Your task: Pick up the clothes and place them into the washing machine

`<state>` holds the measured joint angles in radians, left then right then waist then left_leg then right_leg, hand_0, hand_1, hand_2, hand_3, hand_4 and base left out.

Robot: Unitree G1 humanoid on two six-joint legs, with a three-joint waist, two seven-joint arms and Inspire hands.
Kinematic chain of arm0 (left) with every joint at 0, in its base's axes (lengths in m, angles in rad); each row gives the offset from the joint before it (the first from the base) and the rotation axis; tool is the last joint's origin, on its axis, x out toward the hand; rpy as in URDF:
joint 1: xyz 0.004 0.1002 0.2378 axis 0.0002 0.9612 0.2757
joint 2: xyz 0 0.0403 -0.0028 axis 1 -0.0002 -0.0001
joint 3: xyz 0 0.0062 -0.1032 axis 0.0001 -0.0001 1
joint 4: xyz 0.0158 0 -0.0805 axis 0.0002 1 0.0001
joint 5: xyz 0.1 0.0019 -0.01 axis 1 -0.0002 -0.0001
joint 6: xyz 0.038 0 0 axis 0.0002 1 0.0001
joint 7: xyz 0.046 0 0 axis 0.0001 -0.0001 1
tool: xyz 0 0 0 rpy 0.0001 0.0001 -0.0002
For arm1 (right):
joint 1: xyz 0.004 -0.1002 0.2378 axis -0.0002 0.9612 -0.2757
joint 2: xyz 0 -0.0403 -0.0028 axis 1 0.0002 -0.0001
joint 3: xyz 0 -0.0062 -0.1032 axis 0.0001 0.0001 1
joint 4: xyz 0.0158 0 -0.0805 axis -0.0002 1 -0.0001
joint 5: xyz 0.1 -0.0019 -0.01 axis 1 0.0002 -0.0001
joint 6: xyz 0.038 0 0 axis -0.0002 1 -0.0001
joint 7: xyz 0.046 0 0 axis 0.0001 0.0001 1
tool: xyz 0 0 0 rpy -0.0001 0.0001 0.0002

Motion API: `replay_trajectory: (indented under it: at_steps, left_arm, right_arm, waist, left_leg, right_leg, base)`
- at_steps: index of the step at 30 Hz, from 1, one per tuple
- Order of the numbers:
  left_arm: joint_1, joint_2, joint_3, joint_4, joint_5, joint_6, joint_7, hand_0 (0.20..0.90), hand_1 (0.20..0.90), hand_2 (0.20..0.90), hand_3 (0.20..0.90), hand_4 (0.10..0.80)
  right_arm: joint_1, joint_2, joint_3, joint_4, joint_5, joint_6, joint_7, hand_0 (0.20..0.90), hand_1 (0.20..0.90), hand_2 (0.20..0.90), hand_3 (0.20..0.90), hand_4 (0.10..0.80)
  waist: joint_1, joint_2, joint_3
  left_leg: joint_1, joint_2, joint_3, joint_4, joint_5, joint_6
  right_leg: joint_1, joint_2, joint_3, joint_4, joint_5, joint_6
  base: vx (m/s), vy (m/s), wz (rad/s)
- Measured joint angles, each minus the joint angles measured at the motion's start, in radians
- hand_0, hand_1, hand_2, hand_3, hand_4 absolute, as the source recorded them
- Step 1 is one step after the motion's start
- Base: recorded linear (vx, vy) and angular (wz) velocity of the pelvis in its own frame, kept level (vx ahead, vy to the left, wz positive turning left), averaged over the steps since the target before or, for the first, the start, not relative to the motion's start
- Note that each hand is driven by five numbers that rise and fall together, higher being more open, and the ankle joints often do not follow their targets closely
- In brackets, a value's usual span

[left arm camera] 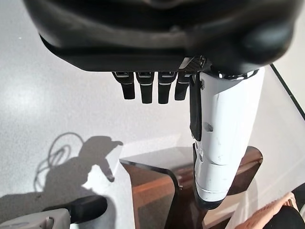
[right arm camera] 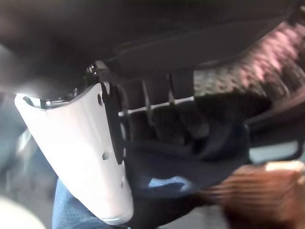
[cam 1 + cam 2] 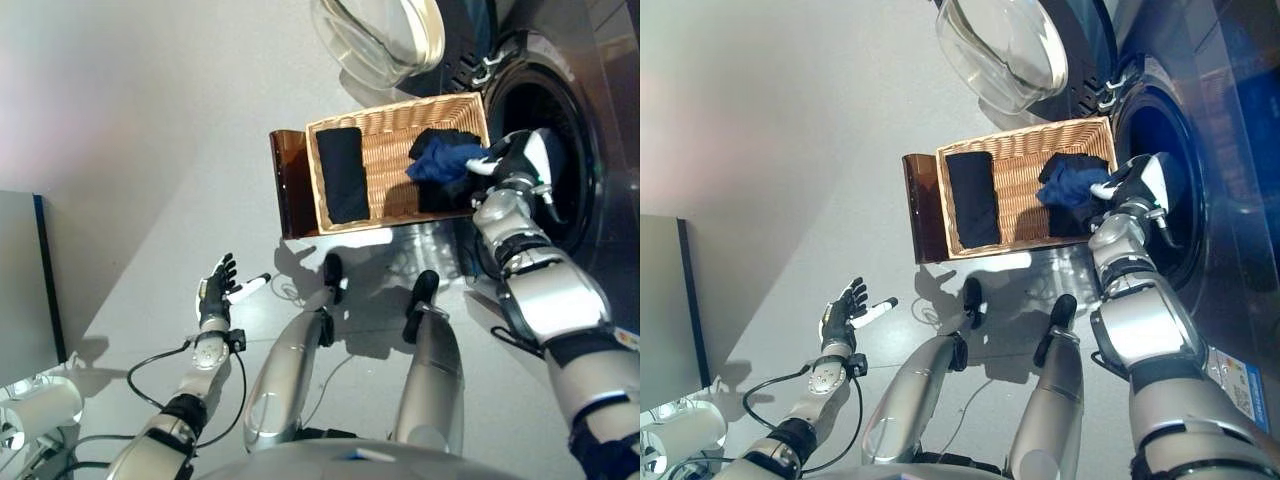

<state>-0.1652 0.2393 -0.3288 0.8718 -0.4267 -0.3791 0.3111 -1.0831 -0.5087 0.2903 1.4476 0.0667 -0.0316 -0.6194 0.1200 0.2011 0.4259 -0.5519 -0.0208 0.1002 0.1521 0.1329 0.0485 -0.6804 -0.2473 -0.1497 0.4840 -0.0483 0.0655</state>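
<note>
Note the right hand (image 3: 512,160) curled around the blue garment (image 3: 443,160), which hangs just beside its fingers over the wicker basket (image 3: 385,125), near the washing machine (image 3: 560,130) opening. Left hand (image 3: 215,290) idle, fingers straight.

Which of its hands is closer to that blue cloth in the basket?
The right. The right hand is curled on the blue cloth at the basket's end by the washer; the left hand hangs open over the floor, well away.

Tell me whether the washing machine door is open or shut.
Open. The glass door is swung away from the washing machine, leaving the dark drum opening exposed beside the wicker basket.
</note>
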Motion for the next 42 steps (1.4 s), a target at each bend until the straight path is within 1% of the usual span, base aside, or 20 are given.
replay_trajectory:
  at_steps: [1, 2, 4, 7, 9, 10, 12, 19, 21, 26, 27, 28, 30, 33, 35, 36, 37, 38, 39, 42]
  left_arm:
    - [0.005, 0.0, 0.0, -0.002, 0.0, 0.0, 0.0, 0.9, 0.9, 0.9, 0.9, 0.8]
    - [0.009, 0.0, 0.0, -0.008, 0.0, 0.0, 0.0, 0.9, 0.9, 0.9, 0.9, 0.8]
    - [0.013, 0.0, -0.001, -0.007, 0.004, 0.0, 0.0, 0.9, 0.9, 0.9, 0.9, 0.8]
    - [0.016, 0.0, -0.005, -0.007, 0.009, 0.001, 0.0, 0.9, 0.9, 0.9, 0.9, 0.8]
    - [0.017, 0.0, -0.005, -0.011, 0.016, 0.001, 0.0, 0.9, 0.9, 0.9, 0.9, 0.8]
    - [0.019, 0.0, -0.005, -0.015, 0.021, 0.001, 0.0, 0.9, 0.9, 0.9, 0.9, 0.8]
    - [0.022, -0.001, -0.008, -0.019, 0.023, 0.001, -0.003, 0.9, 0.9, 0.9, 0.9, 0.8]
    - [0.026, -0.017, -0.007, -0.019, 0.023, 0.001, -0.006, 0.9, 0.9, 0.9, 0.9, 0.8]
    - [0.028, -0.021, -0.008, -0.027, 0.023, 0.001, -0.006, 0.9, 0.9, 0.9, 0.9, 0.8]
    - [0.034, -0.032, -0.011, -0.033, 0.023, -0.001, -0.009, 0.9, 0.9, 0.9, 0.9, 0.8]
    - [0.036, -0.032, -0.019, -0.038, 0.023, 0.0, -0.014, 0.9, 0.9, 0.9, 0.9, 0.8]
    - [0.04, -0.031, -0.025, -0.041, 0.022, -0.001, -0.018, 0.9, 0.9, 0.9, 0.9, 0.8]
    - [0.055, -0.032, -0.038, -0.059, 0.021, -0.002, -0.031, 0.9, 0.9, 0.9, 0.9, 0.8]
    - [0.078, -0.035, -0.04, -0.079, 0.021, -0.01, -0.05, 0.9, 0.9, 0.9, 0.9, 0.8]
    - [0.098, -0.033, -0.039, -0.09, 0.02, -0.018, -0.052, 0.9, 0.9, 0.9, 0.9, 0.8]
    - [0.11, -0.031, -0.039, -0.104, 0.017, -0.023, -0.058, 0.9, 0.9, 0.9, 0.9, 0.8]
    - [0.124, -0.028, -0.035, -0.115, 0.011, -0.027, -0.061, 0.9, 0.9, 0.9, 0.9, 0.8]
    - [0.132, -0.025, -0.036, -0.12, 0.005, -0.029, -0.068, 0.9, 0.9, 0.9, 0.9, 0.8]
    - [0.137, -0.025, -0.035, -0.123, 0.004, -0.03, -0.072, 0.9, 0.9, 0.9, 0.9, 0.8]
    - [0.15, -0.026, -0.039, -0.125, -0.003, -0.038, -0.077, 0.9, 0.9, 0.9, 0.9, 0.8]
  right_arm:
    - [0.003, 0.001, -0.024, -0.002, 0.053, -0.014, -0.002, 0.2, 0.2, 0.2, 0.2, 0.3]
    - [0.013, 0.004, -0.099, -0.02, 0.121, -0.048, -0.003, 0.2, 0.2, 0.2, 0.2, 0.3]
    - [0.016, 0.006, -0.138, -0.003, 0.244, -0.077, -0.013, 0.2, 0.2, 0.2, 0.2, 0.3]
    - [0.039, 0.024, -0.274, -0.001, 0.504, -0.171, -0.008, 0.2, 0.2, 0.2, 0.2, 0.3]
    - [0.054, 0.024, -0.303, 0.002, 0.615, -0.197, 0.012, 0.2, 0.2, 0.2, 0.2, 0.3]
    - [0.074, 0.038, -0.347, -0.012, 0.716, -0.247, 0.034, 0.2, 0.2, 0.2, 0.2, 0.3]
    - [0.094, 0.057, -0.374, -0.003, 0.82, -0.29, 0.066, 0.2, 0.2, 0.2, 0.2, 0.3]
    - [0.107, 0.081, -0.362, 0.02, 0.888, -0.302, 0.1, 0.2, 0.2, 0.2, 0.2, 0.3]
    - [0.112, 0.088, -0.367, 0.016, 0.913, -0.322, 0.111, 0.2, 0.2, 0.2, 0.2, 0.3]
    - [0.144, 0.122, -0.452, -0.058, 1.033, -0.393, 0.144, 0.2, 0.2, 0.2, 0.2, 0.3]
    - [0.144, 0.13, -0.52, -0.076, 1.094, -0.423, 0.151, 0.2, 0.2, 0.2, 0.2, 0.3]
    - [0.145, 0.129, -0.537, -0.086, 1.126, -0.436, 0.154, 0.2, 0.2, 0.2, 0.2, 0.3]
    - [0.143, 0.115, -0.546, -0.117, 1.161, -0.453, 0.159, 0.2, 0.2, 0.2, 0.2, 0.3]
    - [0.123, 0.059, -0.559, -0.165, 1.159, -0.473, 0.15, 0.2, 0.2, 0.2, 0.2, 0.3]
    - [0.089, -0.018, -0.551, -0.174, 1.158, -0.475, 0.118, 0.2, 0.2, 0.2, 0.2, 0.3]
    - [0.045, -0.088, -0.546, -0.18, 1.151, -0.475, 0.104, 0.2, 0.2, 0.2, 0.2, 0.3]
    - [0.004, -0.138, -0.516, -0.186, 1.127, -0.481, 0.099, 0.2, 0.2, 0.2, 0.2, 0.3]
    - [-0.036, -0.183, -0.498, -0.195, 1.117, -0.48, 0.094, 0.2, 0.2, 0.2, 0.2, 0.3]
    - [-0.035, -0.205, -0.466, -0.177, 1.101, -0.485, 0.117, 0.2, 0.2, 0.2, 0.2, 0.3]
    - [-0.073, -0.231, -0.403, -0.18, 1.079, -0.459, 0.077, 0.2, 0.2, 0.2, 0.2, 0.3]
  waist:
    - [-0.001, 0.001, 0.0]
    - [-0.002, 0.002, -0.001]
    - [0.001, 0.005, -0.002]
    - [-0.005, 0.011, -0.005]
    - [-0.008, 0.017, -0.009]
    - [-0.011, 0.021, -0.011]
    - [-0.013, 0.024, -0.014]
    - [-0.008, 0.063, -0.041]
    - [-0.003, 0.068, -0.045]
    - [0.002, 0.07, -0.046]
    - [0.004, 0.073, -0.049]
    - [0.006, 0.08, -0.053]
    - [0.005, 0.091, -0.059]
    - [0.01, 0.129, -0.072]
    - [0.026, 0.154, -0.091]
    - [0.039, 0.166, -0.101]
    - [0.04, 0.176, -0.109]
    - [0.047, 0.182, -0.113]
    - [0.058, 0.187, -0.116]
    - [0.058, 0.19, -0.116]
  left_leg:
    - [0.002, -0.003, 0.001, 0.001, 0.0, 0.001]
    - [0.004, -0.001, 0.001, -0.001, -0.005, 0.0]
    - [0.005, -0.006, 0.001, -0.001, -0.003, 0.004]
    - [0.008, -0.009, 0.004, -0.002, -0.005, 0.005]
    - [0.008, -0.01, 0.005, -0.006, -0.007, 0.002]
    - [0.009, -0.011, 0.005, -0.01, -0.007, 0.002]
    - [0.011, -0.011, 0.006, -0.014, -0.005, 0.003]
    - [0.011, -0.012, 0.002, -0.02, -0.002, 0.004]
    - [0.011, -0.012, 0.0, -0.019, -0.005, 0.0]
    - [0.013, -0.013, 0.001, -0.021, 0.001, 0.005]
    - [0.014, -0.015, 0.004, -0.024, -0.002, 0.004]
    - [0.012, -0.02, 0.002, -0.027, 0.001, 0.004]
    - [0.01, -0.029, 0.003, -0.034, -0.002, 0.004]
    - [0.001, -0.041, 0.005, -0.037, 0.002, 0.011]
    - [0.003, -0.051, 0.005, -0.04, 0.0, 0.015]
    - [0.004, -0.06, 0.006, -0.048, 0.011, 0.02]
    - [0.001, -0.068, 0.006, -0.055, 0.005, 0.023]
    - [0.0, -0.072, 0.009, -0.058, 0.012, 0.028]
    - [0.001, -0.078, 0.007, -0.067, 0.011, 0.03]
    - [-0.006, -0.086, 0.014, -0.07, 0.017, 0.039]
  right_leg:
    - [0.003, 0.0, -0.001, -0.001, 0.004, 0.002]
    - [0.005, -0.002, -0.001, -0.005, 0.002, 0.002]
    - [0.007, 0.001, 0.0, -0.007, 0.006, 0.006]
    - [0.009, -0.004, 0.002, -0.015, 0.008, 0.008]
    - [0.008, -0.004, 0.004, -0.018, 0.009, 0.008]
    - [0.008, -0.008, 0.007, -0.02, 0.007, 0.005]
    - [0.008, -0.008, 0.008, -0.02, 0.007, 0.005]
    - [0.008, -0.008, 0.003, -0.017, 0.009, 0.011]
    - [0.008, -0.008, 0.002, -0.014, -0.001, 0.002]
    - [0.006, -0.01, 0.002, -0.006, -0.002, 0.009]
    - [0.001, -0.017, 0.003, 0.0, -0.013, 0.002]
    - [-0.003, -0.02, 0.003, 0.004, -0.007, 0.007]
    - [-0.017, -0.032, 0.008, 0.017, -0.02, 0.01]
    - [-0.029, -0.041, 0.019, 0.017, -0.018, 0.02]
    - [-0.028, -0.049, 0.021, 0.018, -0.019, 0.028]
    - [-0.033, -0.051, 0.03, 0.019, -0.006, 0.037]
    - [-0.041, -0.06, 0.035, 0.017, -0.014, 0.034]
    - [-0.045, -0.06, 0.036, 0.017, -0.01, 0.042]
    - [-0.052, -0.065, 0.044, 0.018, -0.011, 0.043]
    - [-0.061, -0.068, 0.054, 0.017, -0.001, 0.061]
  base:
    - [0.04, 0.026, -0.02]
    - [0.0, 0.0, 0.0]
    - [-0.015, 0.029, -0.01]
    - [0.002, 0.026, -0.04]
    - [0.037, 0.014, -0.01]
    - [0.033, 0.012, 0.01]
    - [0.066, 0.0, 0.0]
    - [0.024, -0.002, 0.02]
    - [0.0, 0.0, 0.0]
    - [-0.02, 0.048, 0.02]
    - [0.015, 0.107, 0.04]
    - [0.01, 0.09, 0.05]
    - [0.106, 0.049, 0.04]
    - [0.026, 0.087, 0.04]
    - [0.021, 0.061, 0.06]
    - [0.0, 0.0, 0.0]
    - [0.1, 0.017, 0.0]
    - [0.0, 0.0, 0.0]
    - [0.0, 0.0, 0.0]
    - [0.006, 0.007, -0.01]
